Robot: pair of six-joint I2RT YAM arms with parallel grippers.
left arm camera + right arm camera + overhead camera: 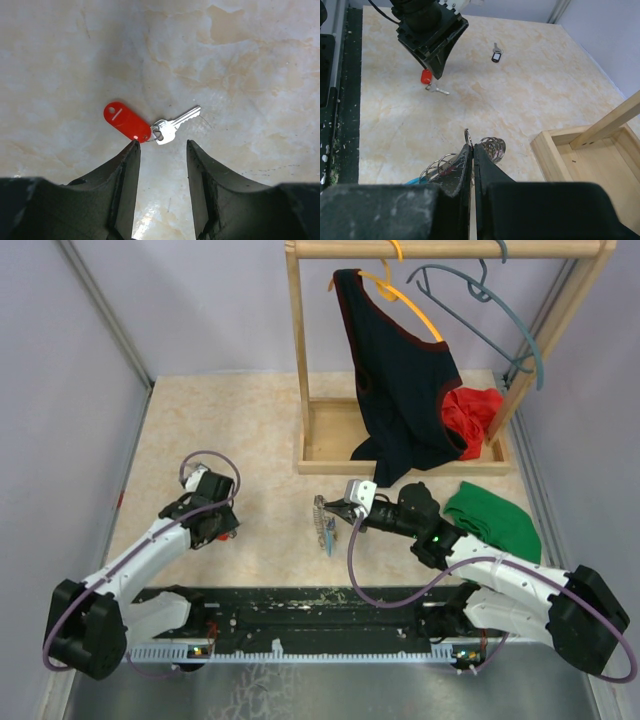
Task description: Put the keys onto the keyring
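Top view: a beige marbled tabletop [250, 420] is boxed in by lilac walls [60, 390], with a wooden rack [297, 360] at the back.

Left wrist: the left hand [162, 145] is seen spread apart, just beside the red key [127, 121], which lies flat.

Right wrist: the right hand [471, 148] is pinched together on the keyring [492, 148]. A black key [496, 55] is seen further off.

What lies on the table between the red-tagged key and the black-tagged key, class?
Nothing. In the right wrist view, only bare marbled table runs from the red-tagged key to the black-tagged key.
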